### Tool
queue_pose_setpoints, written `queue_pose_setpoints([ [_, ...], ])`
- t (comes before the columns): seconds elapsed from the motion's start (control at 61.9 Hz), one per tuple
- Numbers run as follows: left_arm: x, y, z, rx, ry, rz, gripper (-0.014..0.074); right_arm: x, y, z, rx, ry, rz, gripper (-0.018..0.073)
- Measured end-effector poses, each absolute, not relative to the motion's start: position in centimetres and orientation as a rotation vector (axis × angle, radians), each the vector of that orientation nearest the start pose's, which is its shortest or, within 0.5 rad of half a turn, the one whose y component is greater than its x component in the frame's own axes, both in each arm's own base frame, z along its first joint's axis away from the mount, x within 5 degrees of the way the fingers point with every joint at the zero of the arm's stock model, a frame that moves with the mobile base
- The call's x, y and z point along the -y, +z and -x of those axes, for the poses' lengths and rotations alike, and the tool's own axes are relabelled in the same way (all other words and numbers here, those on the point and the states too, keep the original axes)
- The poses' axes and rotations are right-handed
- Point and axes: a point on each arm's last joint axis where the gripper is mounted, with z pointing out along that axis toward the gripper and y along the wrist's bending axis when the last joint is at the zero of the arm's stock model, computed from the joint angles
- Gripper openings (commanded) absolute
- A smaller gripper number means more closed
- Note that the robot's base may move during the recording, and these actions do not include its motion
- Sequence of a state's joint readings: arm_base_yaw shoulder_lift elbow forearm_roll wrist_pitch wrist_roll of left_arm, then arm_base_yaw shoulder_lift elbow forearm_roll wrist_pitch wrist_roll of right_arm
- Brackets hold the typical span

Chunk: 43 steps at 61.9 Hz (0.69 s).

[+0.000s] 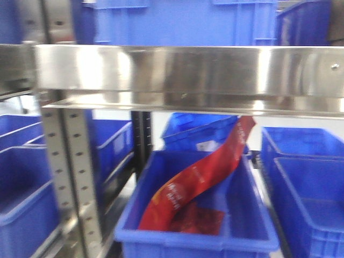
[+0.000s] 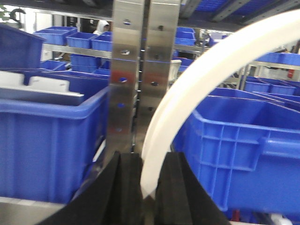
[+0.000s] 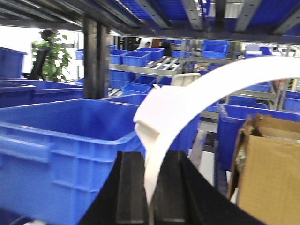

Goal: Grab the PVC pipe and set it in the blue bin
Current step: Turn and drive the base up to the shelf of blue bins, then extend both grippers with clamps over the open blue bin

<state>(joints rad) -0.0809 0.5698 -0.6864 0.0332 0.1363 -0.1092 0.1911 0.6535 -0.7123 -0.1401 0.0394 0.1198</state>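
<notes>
Left gripper (image 2: pixel 150 164), jaws narrow, clamps the end of a curved white PVC pipe (image 2: pixel 220 56). The pipe arcs up and right before a near blue bin (image 2: pixel 243 140), contents hidden. Right gripper (image 3: pixel 151 161) likewise pinches a white PVC pipe (image 3: pixel 225 75), between a large blue bin (image 3: pixel 56 145) and a cardboard box (image 3: pixel 267 173). Under the steel shelf (image 1: pixel 188 70), the centre bin (image 1: pixel 161 236) holds red packaging (image 1: pixel 193 183).
</notes>
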Motion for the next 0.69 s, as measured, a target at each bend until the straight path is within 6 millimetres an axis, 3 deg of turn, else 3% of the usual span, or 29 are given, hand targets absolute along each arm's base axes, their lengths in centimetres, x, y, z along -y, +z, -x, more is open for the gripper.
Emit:
queue_pose_setpoints([
  [0.695, 0.89, 38.62, -11.46, -1.504, -0.123, 0.0, -0.0111, -2.51, 39.32, -13.23, -1.457, 0.135, 0.15, -0.0159],
])
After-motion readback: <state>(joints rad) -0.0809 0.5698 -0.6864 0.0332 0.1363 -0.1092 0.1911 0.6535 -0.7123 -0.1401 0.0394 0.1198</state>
